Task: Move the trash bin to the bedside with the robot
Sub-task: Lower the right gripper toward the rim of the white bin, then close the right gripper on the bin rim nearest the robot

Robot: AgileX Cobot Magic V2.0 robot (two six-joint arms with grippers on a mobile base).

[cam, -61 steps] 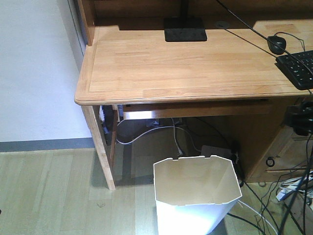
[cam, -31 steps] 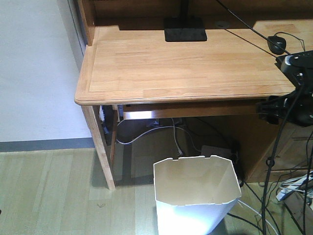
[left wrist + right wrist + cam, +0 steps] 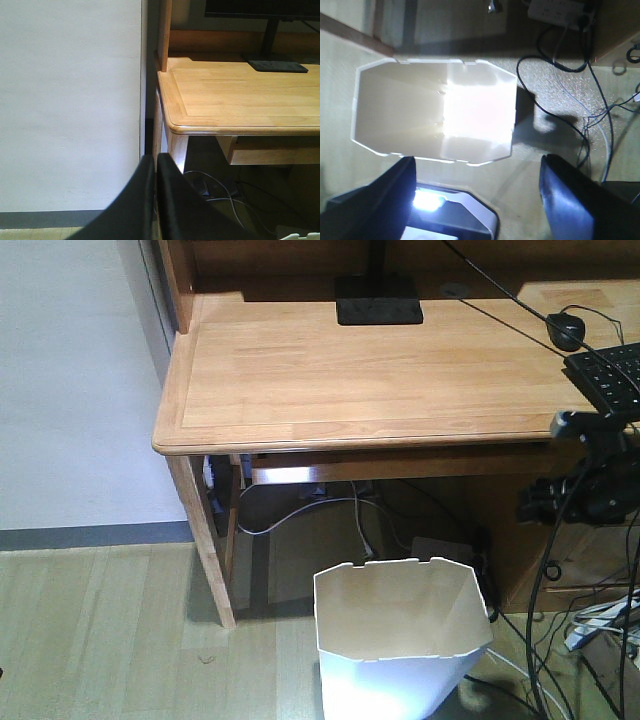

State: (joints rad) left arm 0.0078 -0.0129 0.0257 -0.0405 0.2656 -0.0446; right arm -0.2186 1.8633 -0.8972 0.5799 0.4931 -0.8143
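Bin point(image 3: 402, 640) on floor point(image 3: 100, 640) just in front of counter point(image 3: 350, 370), right of its leg, cables point(image 3: 586, 127) beside it. Bed nowhere in sight. Right arm point(image 3: 590, 490) hangs at counter's right end. Wrist view shows its jaws spread wide, nothing in them, poised above bin's near rim. Left jaws pressed together, holding nothing, facing wall point(image 3: 70, 100). Looks like reach-in stage, grasp not yet made. Next: drop lower, straddle one rim wall, clamp, mind cables.
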